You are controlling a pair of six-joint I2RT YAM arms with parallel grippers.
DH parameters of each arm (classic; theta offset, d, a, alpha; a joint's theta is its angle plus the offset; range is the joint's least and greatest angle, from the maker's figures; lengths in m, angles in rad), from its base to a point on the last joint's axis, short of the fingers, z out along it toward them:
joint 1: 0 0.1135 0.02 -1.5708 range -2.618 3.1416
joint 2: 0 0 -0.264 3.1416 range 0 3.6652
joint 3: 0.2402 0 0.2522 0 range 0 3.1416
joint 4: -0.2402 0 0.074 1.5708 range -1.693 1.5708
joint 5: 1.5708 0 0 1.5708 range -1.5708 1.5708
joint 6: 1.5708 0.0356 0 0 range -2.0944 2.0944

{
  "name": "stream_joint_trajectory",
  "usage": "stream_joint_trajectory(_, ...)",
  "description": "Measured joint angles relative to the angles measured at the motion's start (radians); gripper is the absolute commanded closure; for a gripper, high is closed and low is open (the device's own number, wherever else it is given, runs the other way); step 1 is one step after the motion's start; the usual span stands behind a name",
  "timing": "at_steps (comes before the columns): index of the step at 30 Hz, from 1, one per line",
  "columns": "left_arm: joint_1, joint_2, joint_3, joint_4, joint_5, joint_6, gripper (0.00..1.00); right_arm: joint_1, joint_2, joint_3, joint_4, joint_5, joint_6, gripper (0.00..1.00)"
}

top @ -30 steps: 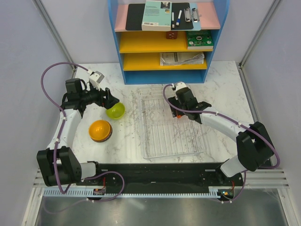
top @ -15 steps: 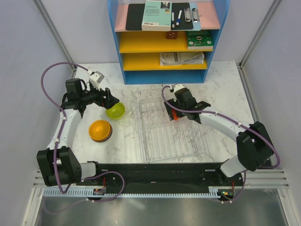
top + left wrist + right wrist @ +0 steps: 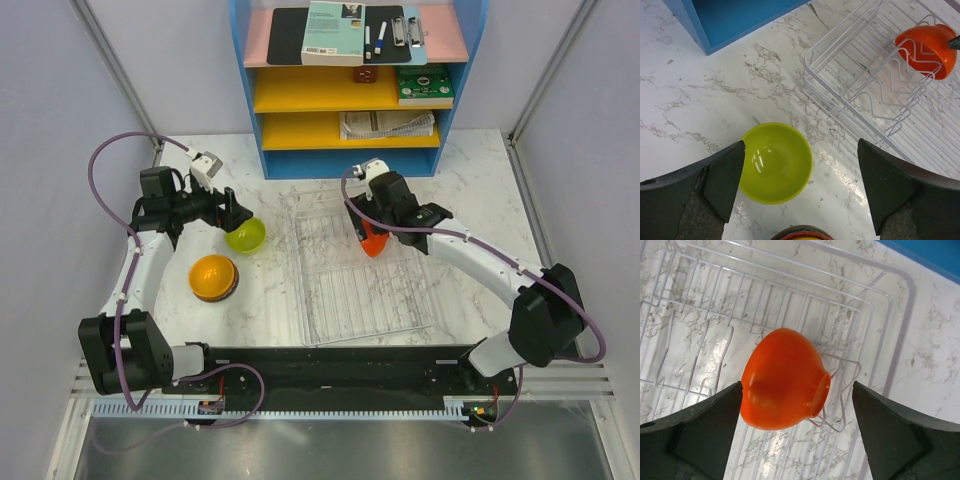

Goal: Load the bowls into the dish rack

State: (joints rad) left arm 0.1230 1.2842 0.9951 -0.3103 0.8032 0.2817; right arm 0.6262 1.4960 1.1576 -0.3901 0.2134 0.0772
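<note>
The glossy orange-red round bowl lies tipped on its side in the far half of the shallow silvery-white wire dish rack. Its small foot ring is turned sideways and its smooth wall leans against a bent wire prong. Our right claw hangs directly over it with its dark fingers spread wide, one on each side of the bowl. We see a plain gap on the foot-ring side; on the other side we cannot tell whether the finger brushes the bowl. This claw pinches nothing. The rack is a grid of thin parallel wires with low, rounded sides, and zigzag wire dividers stand up in it beside the bowl. It rests on the white marble-patterned counter, whose grey veins show through the wires. Left of the rack, on the bare counter, the lime-green glossy bowl sits mouth up, with light glinting off its inside. Our left claw hovers above it, also spread wide. One matte black finger overlaps the bowl's rim in the wrist view, so we cannot tell if it touches; the other stands well clear. Nearer the arm bases sits a small stack of bowls, orange on top with a darker red rim beneath. At the counter's far edge stands the blue-and-yellow shelf unit.
</note>
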Motion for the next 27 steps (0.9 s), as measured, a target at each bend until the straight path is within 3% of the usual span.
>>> stream_joint_trajectory(11, 0.000, 0.101, 0.025, -0.024, -0.141, 0.042, 0.00, -0.025, 0.075, 0.054, 0.085, 0.352, -0.100, 0.03)
stream_joint_trajectory(27, 0.000, 0.116, 0.025, -0.040, -0.166, 0.061, 0.00, -0.210, 0.360, 0.175, 0.196, 0.425, -0.113, 0.03)
